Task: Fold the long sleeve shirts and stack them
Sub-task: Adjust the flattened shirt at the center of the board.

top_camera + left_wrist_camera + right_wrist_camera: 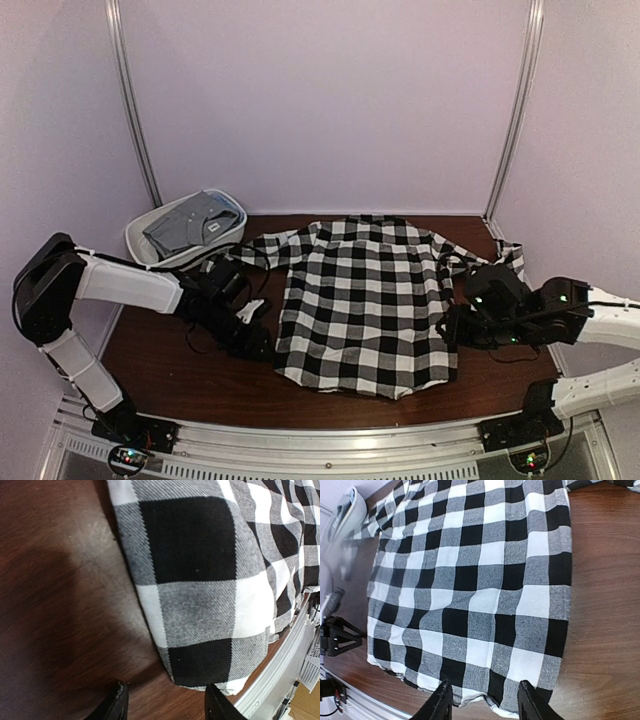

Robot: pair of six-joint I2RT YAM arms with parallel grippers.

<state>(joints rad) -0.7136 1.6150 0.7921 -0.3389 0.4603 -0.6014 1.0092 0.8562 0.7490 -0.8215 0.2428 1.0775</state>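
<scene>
though label (215, 228) on grey shirt (185, 232) is illegible, checked shirt (360, 300) hem lies just beyond left fingers (116, 705) and right fingers (440, 702), both wide, empty.

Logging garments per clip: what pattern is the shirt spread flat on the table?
The shirt is black-and-white checked, clearest in the right wrist view.

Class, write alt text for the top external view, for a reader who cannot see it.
A black-and-white checked shirt lies spread flat on a brown table, with the left arm and right arm low at its two side edges. Behind the left arm, a grey shirt sits in a white tub.
</scene>
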